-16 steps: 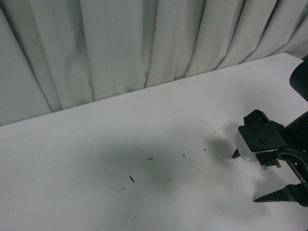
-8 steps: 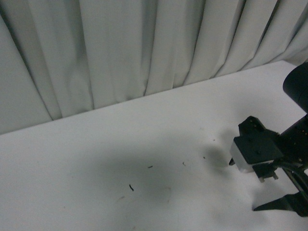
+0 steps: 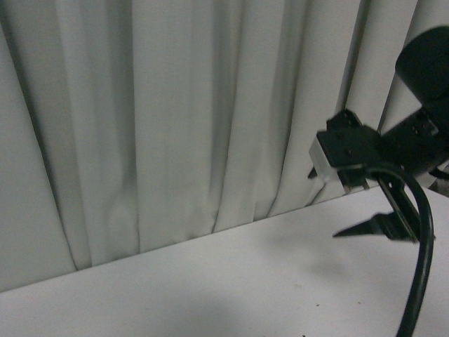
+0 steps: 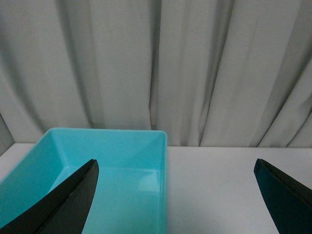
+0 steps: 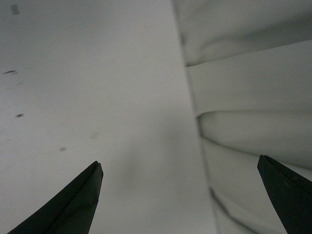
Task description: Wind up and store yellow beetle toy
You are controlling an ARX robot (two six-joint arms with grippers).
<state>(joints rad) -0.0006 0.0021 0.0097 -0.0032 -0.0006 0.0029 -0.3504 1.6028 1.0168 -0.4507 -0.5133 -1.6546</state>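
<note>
1. Compared with a second ago, the right gripper (image 3: 323, 203) stands much higher in the front view. It is now in front of the curtain (image 3: 175, 126), and less of the table (image 3: 210, 288) shows.
2. Its jaws are spread wide and carry nothing. I judge they are kept apart to be ready for the toy.
3. The left gripper (image 4: 175, 200) is also spread and empty, near the bin (image 4: 105, 130). It probably waits at the storing place.
4. The beetle toy shows in no view, so I cannot say where it is.
5. The bin is smooth turquoise plastic, rectangular, with rounded corners.
6. The curtain is pale cloth in soft vertical folds, and the table is matt white.
7. The fingers (image 5: 73, 204) are black, flat and pointed.
</note>
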